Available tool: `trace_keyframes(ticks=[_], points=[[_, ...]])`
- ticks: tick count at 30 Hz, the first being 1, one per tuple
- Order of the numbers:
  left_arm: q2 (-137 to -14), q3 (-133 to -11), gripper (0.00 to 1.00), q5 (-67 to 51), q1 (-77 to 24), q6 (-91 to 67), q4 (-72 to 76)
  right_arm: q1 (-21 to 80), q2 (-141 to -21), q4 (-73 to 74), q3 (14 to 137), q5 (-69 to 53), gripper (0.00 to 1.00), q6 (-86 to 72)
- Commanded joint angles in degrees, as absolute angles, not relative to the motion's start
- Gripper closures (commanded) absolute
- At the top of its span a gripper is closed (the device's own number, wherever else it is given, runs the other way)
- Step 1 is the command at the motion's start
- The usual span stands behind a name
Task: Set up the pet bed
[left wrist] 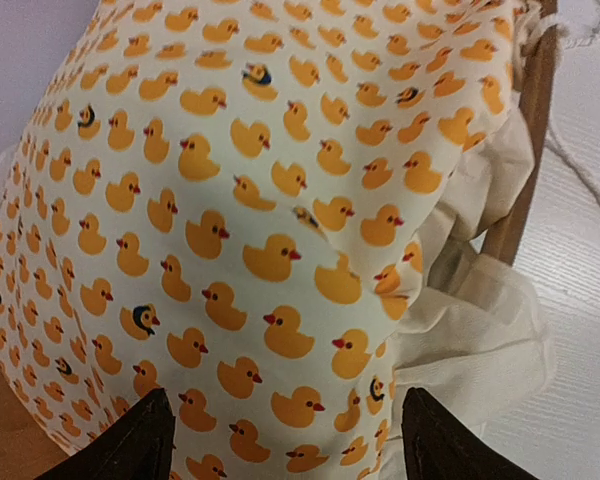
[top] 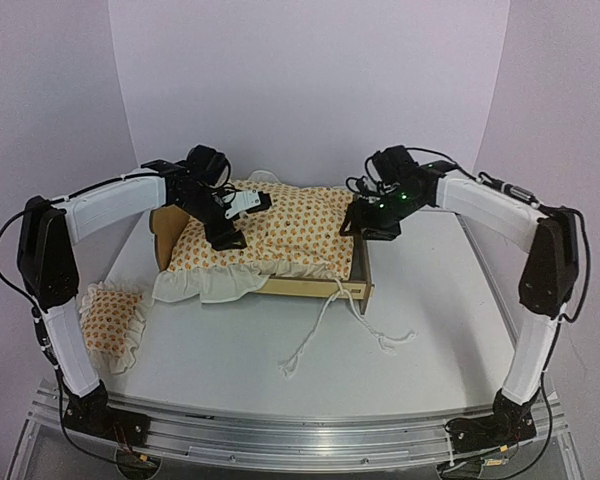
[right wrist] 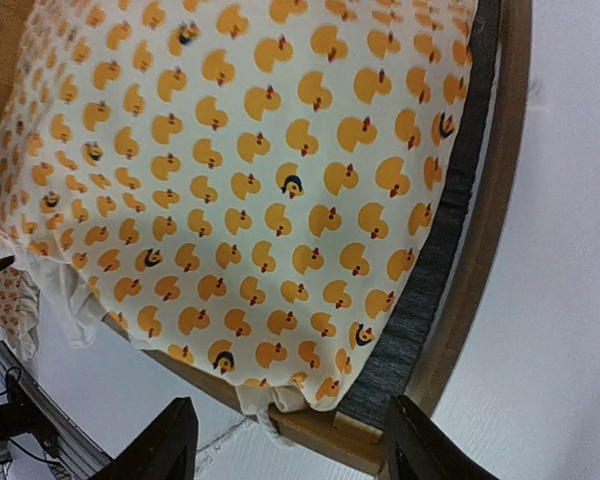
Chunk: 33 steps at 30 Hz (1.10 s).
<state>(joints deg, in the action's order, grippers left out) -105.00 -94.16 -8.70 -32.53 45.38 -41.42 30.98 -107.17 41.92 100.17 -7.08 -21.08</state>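
Observation:
The pet bed [top: 315,289] is a light wooden frame in the middle of the table, with its headboard [top: 162,238] at the left. A cream duck-patterned cushion [top: 295,225] lies on it, and its ruffle hangs over the front left rail. My left gripper [top: 228,238] hovers over the cushion's left part. In the left wrist view it [left wrist: 285,442] is open above the cushion [left wrist: 240,200], holding nothing. My right gripper [top: 368,228] is at the bed's right end. In the right wrist view it [right wrist: 295,445] is open above the corner of the frame [right wrist: 490,220] and the grey base panel [right wrist: 430,290].
A small matching ruffled pillow [top: 110,318] lies on the table at the left, near the left arm. White ties [top: 335,325] trail from the cushion across the table in front of the bed. Pale walls close in the back and sides.

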Motion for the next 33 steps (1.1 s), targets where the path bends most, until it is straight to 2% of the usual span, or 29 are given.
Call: trace_keyframes(ticks=[1,8,11,14,16,17,26,33], points=[[-108.59,-95.86,0.24,-1.85,-32.75,41.19,-45.31,33.41,-115.31,43.04,105.28,-6.84,0.34,-22.06],[-108.94,-91.04,0.28,-3.60,-32.52,43.13,-44.37,33.76,-122.80,43.15,106.21,-1.82,0.34,-24.71],[-109.87,-90.02,0.38,-3.84,-32.50,43.73,-44.17,33.81,-124.56,43.12,106.59,-3.97,0.43,-24.64],[-110.97,-91.32,0.70,-4.19,-32.51,43.87,-44.64,33.79,-124.48,43.15,106.77,-4.99,0.75,-24.11],[-110.92,-92.36,0.94,-4.33,-32.45,44.21,-44.11,33.36,-123.25,43.30,106.72,-4.71,0.91,-23.69],[-110.74,-92.72,0.99,-4.42,-32.38,44.52,-43.61,32.79,-122.37,43.43,106.72,-4.78,0.99,-23.60],[-108.28,-101.31,1.00,-14.33,-32.10,43.88,-46.46,27.18,-112.41,46.32,107.18,-7.62,1.00,-21.52],[-106.59,-102.64,1.00,-19.23,-31.82,44.20,-49.32,24.62,-111.33,48.40,108.37,-13.04,1.00,-20.99]])
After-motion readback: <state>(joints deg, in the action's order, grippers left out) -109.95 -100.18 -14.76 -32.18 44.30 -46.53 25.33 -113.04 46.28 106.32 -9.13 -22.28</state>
